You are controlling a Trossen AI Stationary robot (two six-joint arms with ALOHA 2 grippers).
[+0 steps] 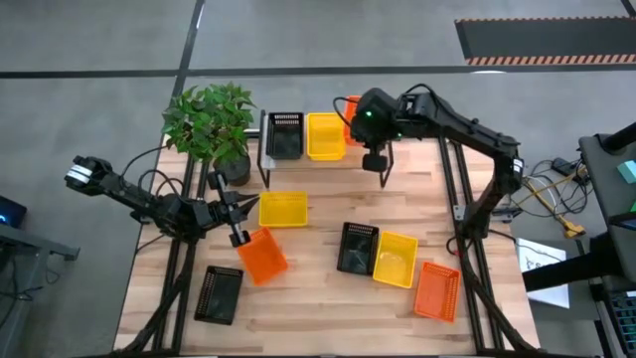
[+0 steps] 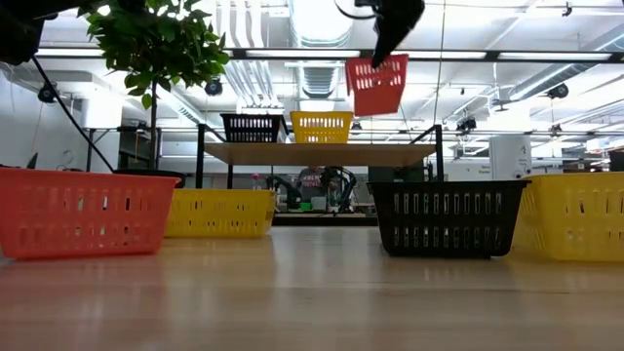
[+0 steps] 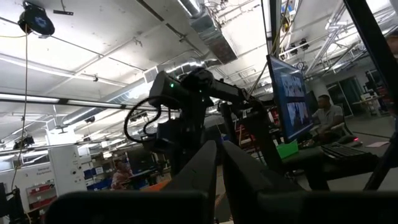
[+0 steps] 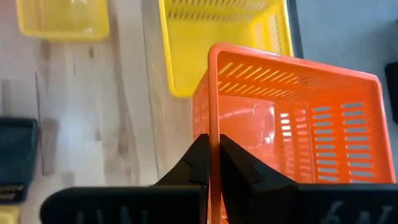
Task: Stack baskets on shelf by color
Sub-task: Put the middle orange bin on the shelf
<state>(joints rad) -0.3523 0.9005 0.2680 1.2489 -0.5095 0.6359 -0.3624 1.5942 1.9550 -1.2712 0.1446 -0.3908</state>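
Reaching over the shelf (image 1: pixel 328 162), the right end effector (image 4: pixel 213 163) pinches an orange basket's (image 4: pixel 292 130) wall, holding it aloft.

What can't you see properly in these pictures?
- High view: the held orange basket is mostly hidden by the right arm.
- Left wrist view: the left end effector points at the ceiling, so no table shows.
- Low view: the black basket cuts off a yellow basket.

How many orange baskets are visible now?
3: one orange basket on the table by the left tool, one at the table's right front, one held above the shelf by the right tool.
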